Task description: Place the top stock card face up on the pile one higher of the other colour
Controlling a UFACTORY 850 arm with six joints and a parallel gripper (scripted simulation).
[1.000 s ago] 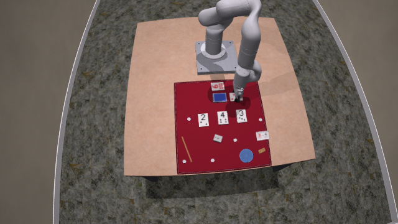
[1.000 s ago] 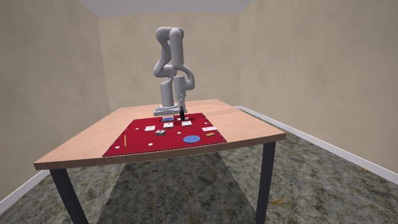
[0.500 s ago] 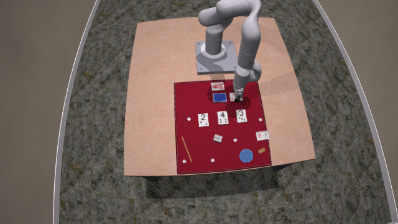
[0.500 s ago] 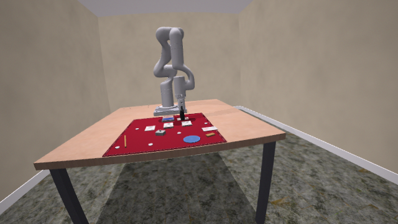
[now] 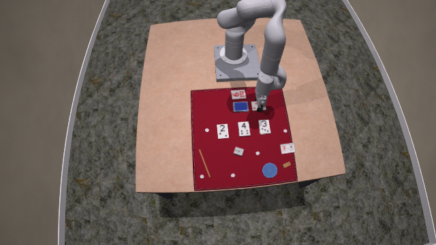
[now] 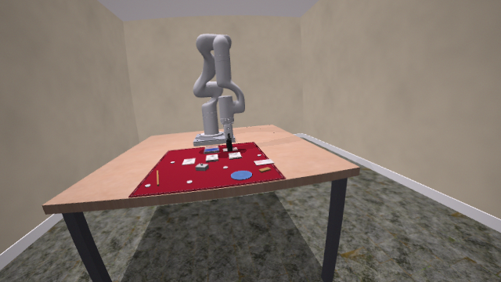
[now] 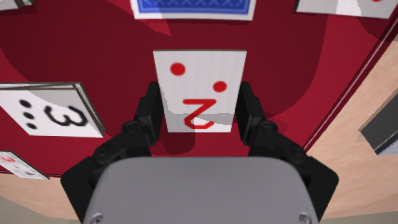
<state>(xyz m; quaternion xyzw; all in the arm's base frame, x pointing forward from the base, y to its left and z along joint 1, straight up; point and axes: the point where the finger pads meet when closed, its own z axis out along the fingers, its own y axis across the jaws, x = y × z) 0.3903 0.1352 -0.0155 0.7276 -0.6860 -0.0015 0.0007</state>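
My gripper (image 7: 199, 95) (image 5: 260, 109) (image 6: 229, 148) is shut on a red 2 card (image 7: 200, 90) (image 5: 254, 105), held face up by its two long edges just above the red card cloth (image 5: 218, 163) (image 6: 176, 176) (image 7: 100, 45). The blue-backed stock (image 5: 240, 107) (image 7: 192, 7) (image 6: 211, 150) lies just beside it. The black 3 pile (image 5: 264, 126) (image 7: 47, 110) (image 6: 235, 155) lies in front of the gripper. The black 4 pile (image 5: 244, 128) (image 6: 211, 157) and the black 2 pile (image 5: 222, 131) (image 6: 189, 160) lie further along in the same row.
A red 6 card (image 5: 238, 94) lies behind the stock. A red 3 card (image 5: 287, 148) (image 6: 264, 161), a grey die (image 5: 238, 151) (image 6: 202, 167), a blue disc (image 5: 270, 170) (image 6: 241, 175), a wooden stick (image 5: 204, 163) (image 6: 157, 177), a small tan block (image 5: 287, 165) and white counters lie on the cloth.
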